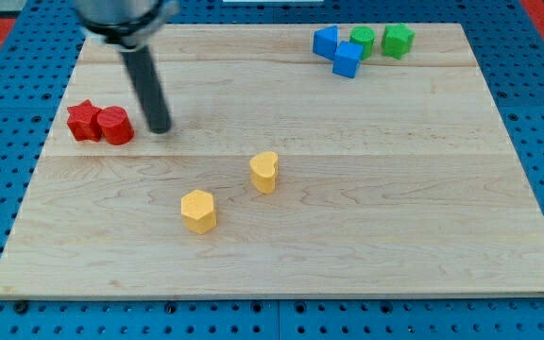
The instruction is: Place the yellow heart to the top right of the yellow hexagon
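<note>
Blocks sit in three small groups on the pale wooden counter [423, 208], and the yellow hexagon [198, 210] serves as the landmark for all of them. Far up and to the view's left of the hexagon, two red blocks touch side by side: a red block of unclear, knobbly shape [83, 121] and a rounder red block [116, 125]. Just to the view's right of that pair my tip [161, 128] rests on the counter, close to the rounder red block but apart from it; as a plain rod, this end effector has no jaws to part or shut and clamps on nothing. The tip lies up and left of the hexagon, well apart from it. The yellow heart [264, 172] stands near the hexagon, to its upper right, with bare wood between them, and well to the lower right of my tip. Far to the upper right of the hexagon, near the counter's top edge, cluster two blue blocks [326, 41] [347, 59] and two green blocks [363, 40] [398, 40].
</note>
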Action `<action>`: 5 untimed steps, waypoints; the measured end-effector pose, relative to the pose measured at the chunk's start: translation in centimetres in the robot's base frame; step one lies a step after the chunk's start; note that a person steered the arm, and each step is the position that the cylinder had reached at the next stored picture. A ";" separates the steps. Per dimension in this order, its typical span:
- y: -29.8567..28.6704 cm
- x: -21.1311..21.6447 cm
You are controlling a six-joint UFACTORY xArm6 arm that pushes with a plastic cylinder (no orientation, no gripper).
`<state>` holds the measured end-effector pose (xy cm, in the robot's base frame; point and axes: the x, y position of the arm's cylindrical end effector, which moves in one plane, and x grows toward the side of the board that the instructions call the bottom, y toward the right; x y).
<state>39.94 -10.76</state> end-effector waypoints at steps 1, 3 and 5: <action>11.8 2.3; 14.5 8.5; 1.0 4.6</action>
<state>44.52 -9.78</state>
